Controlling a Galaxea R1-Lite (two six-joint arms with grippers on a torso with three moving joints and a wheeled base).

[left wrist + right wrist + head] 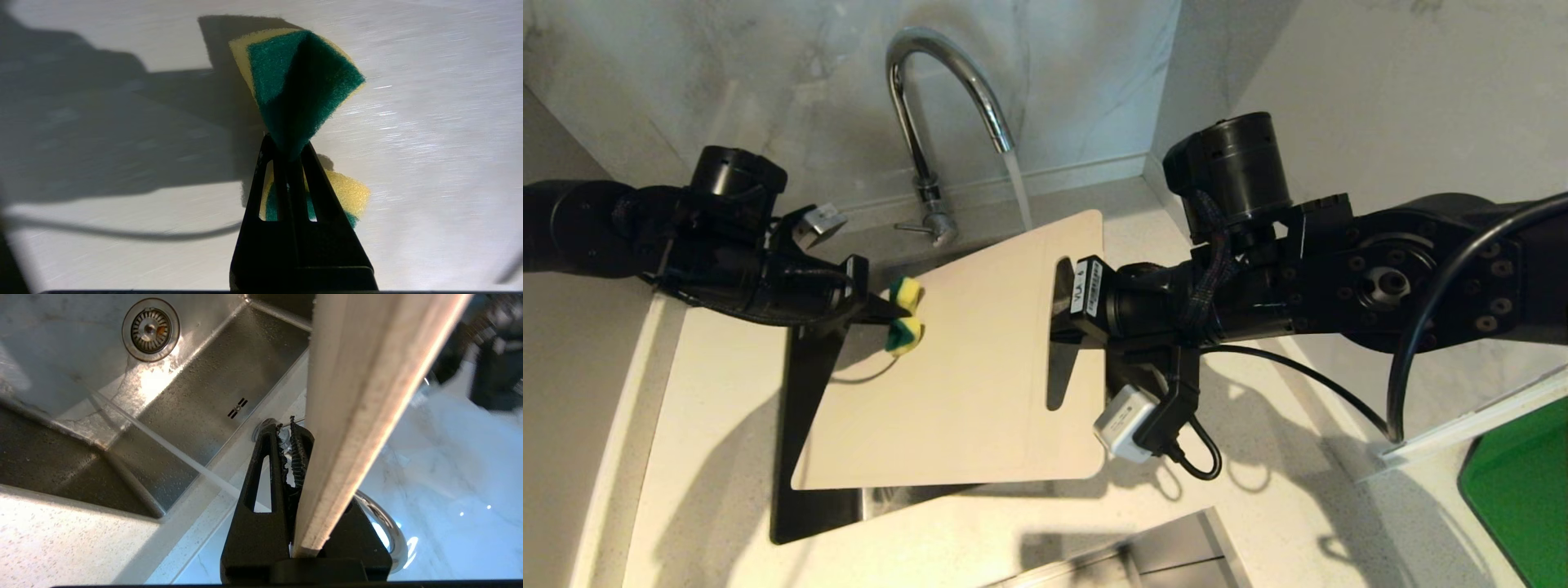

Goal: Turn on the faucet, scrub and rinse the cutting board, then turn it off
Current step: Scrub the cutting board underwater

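The chrome faucet (931, 90) is running, and its stream (1018, 192) falls past the far corner of the cutting board (964, 367). This pale beige board hangs tilted over the sink. My right gripper (1066, 314) is shut on the board at its slot handle; in the right wrist view the board's edge (359, 396) runs up from between the jaws of the right gripper (286, 424). My left gripper (894, 314) is shut on a yellow and green sponge (905, 327). It holds that sponge (294, 85) against the board's face (429, 143) near its left edge.
The steel sink (212, 388) with its drain (150, 330) lies below the board. The faucet's thin lever (913, 228) sticks out at its base. A speckled white counter (711, 457) surrounds the sink, and a bright green flat object (1519, 490) lies at the right.
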